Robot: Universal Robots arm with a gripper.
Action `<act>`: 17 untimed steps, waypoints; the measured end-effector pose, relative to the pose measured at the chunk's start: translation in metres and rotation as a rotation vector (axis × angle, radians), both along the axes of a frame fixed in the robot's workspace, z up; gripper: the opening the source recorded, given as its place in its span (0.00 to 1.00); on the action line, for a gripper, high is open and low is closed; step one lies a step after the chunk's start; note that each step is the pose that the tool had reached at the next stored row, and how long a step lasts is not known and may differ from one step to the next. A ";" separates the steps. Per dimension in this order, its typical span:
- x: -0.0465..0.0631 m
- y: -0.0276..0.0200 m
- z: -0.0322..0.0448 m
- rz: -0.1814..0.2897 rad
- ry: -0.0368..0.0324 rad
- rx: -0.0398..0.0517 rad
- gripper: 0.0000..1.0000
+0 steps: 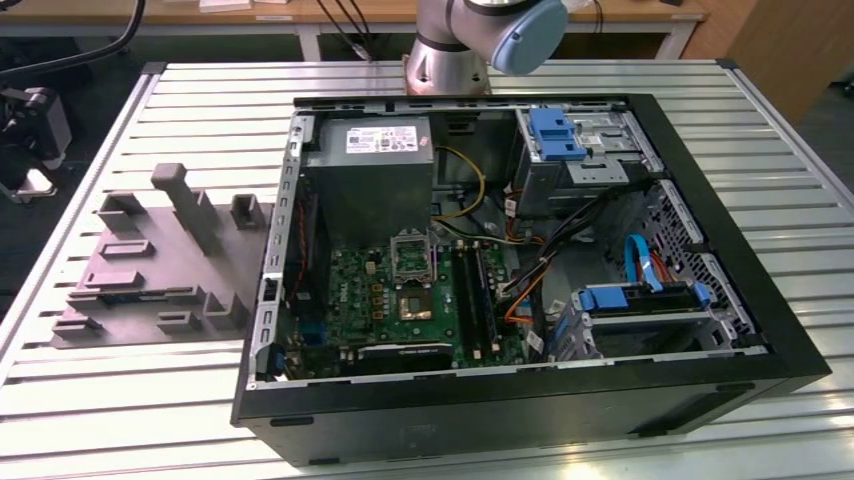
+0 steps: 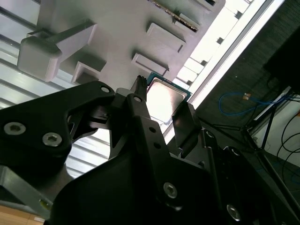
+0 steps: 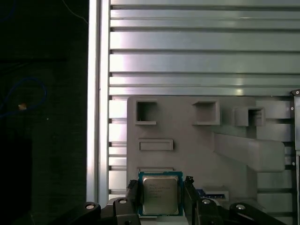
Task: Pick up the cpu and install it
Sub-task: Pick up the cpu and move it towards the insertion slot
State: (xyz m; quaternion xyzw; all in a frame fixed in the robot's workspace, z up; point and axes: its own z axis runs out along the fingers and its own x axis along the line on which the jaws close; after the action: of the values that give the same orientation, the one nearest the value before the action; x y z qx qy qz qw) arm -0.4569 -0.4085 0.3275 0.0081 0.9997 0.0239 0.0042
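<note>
The end effector (image 3: 161, 183) is clamped on the cpu (image 3: 160, 197), pinching its opposite edges between the fingers, likely to keep it level and spare its contacts. Beneath it lies a grey moulded holder (image 3: 187, 140) on the slatted metal table (image 3: 201, 61). Farther out, past the table's edge, is dark floor (image 3: 47, 140).

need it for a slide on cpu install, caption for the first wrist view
Gripper holding the cpu between its fingers, over the grey parts fixture on the slatted table
</note>
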 end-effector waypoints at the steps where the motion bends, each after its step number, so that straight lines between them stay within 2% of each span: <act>1: 0.000 0.0000 0.0010 0.000 0.0000 0.0000 0.47; 17: 0.000 0.0000 0.0198 -0.001 -0.0003 -0.0040 0.47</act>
State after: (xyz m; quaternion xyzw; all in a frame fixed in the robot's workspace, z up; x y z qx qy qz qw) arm -0.4569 -0.4085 0.3473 0.0087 0.9997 0.0219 0.0043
